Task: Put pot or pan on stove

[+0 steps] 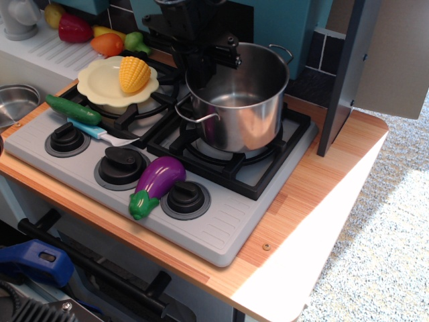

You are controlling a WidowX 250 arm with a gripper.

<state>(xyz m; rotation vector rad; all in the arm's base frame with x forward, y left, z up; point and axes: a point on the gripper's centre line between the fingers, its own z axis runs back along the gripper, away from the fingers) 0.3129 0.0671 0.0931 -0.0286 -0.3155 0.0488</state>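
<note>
Far left, a steel bowl (pixel 15 102) peeks in at the edge, and beside it we pass the cucumber (pixel 73 109) and a pale yellow plate (pixel 100 86) carrying a corn cob (pixel 134 73) on the left burner. Along the near edge of the stove (pixel 221 228) sit the knobs, with a purple eggplant (pixel 157 183) lying between the middle and right ones.

Now the action: the pot (pixel 236 100) is over the right burner grate (pixel 234 164), its base at or just above the black bars; we can't tell whether it is fully seated. The gripper (pixel 204 64) is at the pot's far-left rim, and it looks clamped on that rim, one finger seeming to reach inside, though the black housing hides the tips, so we judge that rather than see it.

We read this as the closing step, the set-down. To do it well, we want the pot level, not hanging from the gripped side, and centred over the burner so every bar carries it. Lower until the base rests flat, then open the fingers without dragging the rim sideways, and lift straight up, clear of the near wire handle (pixel 198 118). A tilted release could let it rock towards the right edge.
</note>
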